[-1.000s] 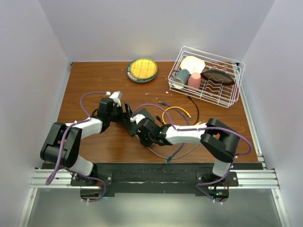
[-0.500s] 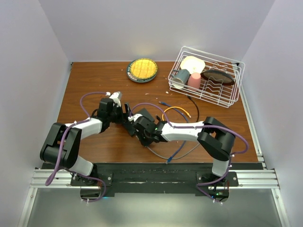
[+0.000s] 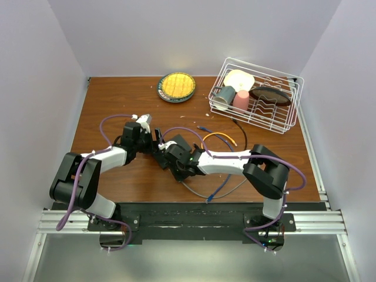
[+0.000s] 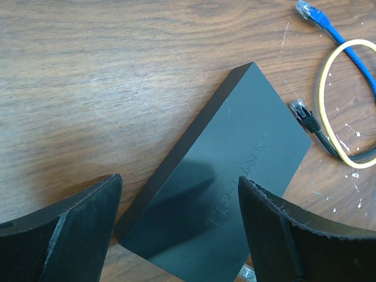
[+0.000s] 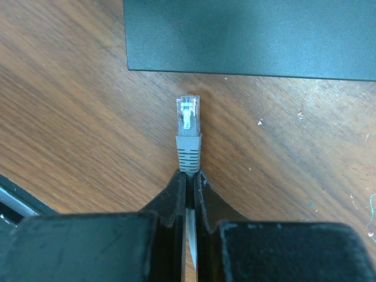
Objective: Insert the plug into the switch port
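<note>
The switch is a flat black box (image 4: 235,170) lying on the wooden table; it also shows in the top view (image 3: 178,143) and in the right wrist view (image 5: 252,35). Its ports are hidden in every view. My left gripper (image 4: 179,183) is open, one finger on each side of the box's near end; in the top view it (image 3: 157,141) sits just left of the box. My right gripper (image 5: 189,176) is shut on the grey cable just behind a grey plug (image 5: 188,132). The plug's clear tip points at the box's long edge, a short gap away.
Loose blue (image 4: 332,32), yellow (image 4: 323,111) and black-plugged (image 4: 306,116) cables lie right of the box. A round yellow-centred plate (image 3: 176,86) sits at the back. A white wire rack (image 3: 291,117) with cups and plates stands back right.
My right gripper has turned a little in place with the grey plug. The left arm has not moved.
</note>
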Tool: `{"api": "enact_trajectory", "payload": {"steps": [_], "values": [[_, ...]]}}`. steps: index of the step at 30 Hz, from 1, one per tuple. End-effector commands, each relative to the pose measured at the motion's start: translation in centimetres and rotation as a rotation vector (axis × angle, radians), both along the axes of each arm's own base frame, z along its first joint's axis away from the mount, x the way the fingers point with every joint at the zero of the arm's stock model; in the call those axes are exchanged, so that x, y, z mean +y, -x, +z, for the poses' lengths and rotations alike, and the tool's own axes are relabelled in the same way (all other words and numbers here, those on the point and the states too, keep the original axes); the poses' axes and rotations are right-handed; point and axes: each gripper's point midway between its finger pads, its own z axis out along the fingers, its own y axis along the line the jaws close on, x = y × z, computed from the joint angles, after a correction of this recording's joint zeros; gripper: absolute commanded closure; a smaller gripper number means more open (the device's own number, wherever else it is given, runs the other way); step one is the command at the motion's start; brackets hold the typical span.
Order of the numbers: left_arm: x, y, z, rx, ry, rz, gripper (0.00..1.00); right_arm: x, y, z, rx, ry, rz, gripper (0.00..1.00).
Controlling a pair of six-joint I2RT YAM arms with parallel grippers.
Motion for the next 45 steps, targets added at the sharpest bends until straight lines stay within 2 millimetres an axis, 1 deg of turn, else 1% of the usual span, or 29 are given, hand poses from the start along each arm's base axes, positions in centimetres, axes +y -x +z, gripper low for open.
{"api": "enact_trajectory", "payload": {"steps": [1,8,9,11,13,15,22,28,33,39,45], "values": [[-0.1,-0.3,0.8,-0.045,0.012,-0.02,0.15,-5.8,2.8,-5.7,0.114,0.262,-0.009,1.0],[-0.2,0.0,0.6,-0.039,0.02,-0.025,0.16,-4.9,1.8,-5.4,0.074,0.241,-0.023,1.0],[-0.3,0.1,0.6,-0.039,0.023,-0.028,0.17,-4.5,1.6,-5.2,0.07,0.231,-0.023,1.0],[-0.4,0.2,0.8,-0.042,0.026,-0.036,0.23,-4.1,1.3,-5.1,0.063,0.222,-0.024,1.0],[-0.5,0.4,0.8,-0.039,0.031,-0.045,0.26,-3.8,1.1,-5.0,0.057,0.218,-0.026,1.0],[-0.5,0.5,0.8,-0.039,0.033,-0.048,0.27,-3.5,0.9,-5.1,0.055,0.221,-0.027,1.0],[-0.5,0.9,0.6,-0.031,0.034,-0.053,0.3,-4.0,0.6,-5.0,0.043,0.242,-0.05,1.0],[-0.5,1.2,0.3,-0.023,0.036,-0.064,0.3,-3.8,0.2,-4.6,0.03,0.239,-0.064,1.0],[-0.6,1.3,0.4,-0.024,0.036,-0.072,0.3,-3.6,-0.5,-4.1,0.02,0.232,-0.076,1.0],[-0.6,1.3,0.3,-0.02,0.034,-0.075,0.31,-3.7,-1.0,-3.5,0.001,0.238,-0.093,1.0],[-0.7,1.3,0.2,-0.018,0.032,-0.08,0.31,-4.2,-1.3,-3.5,-0.009,0.247,-0.104,1.0]]}}
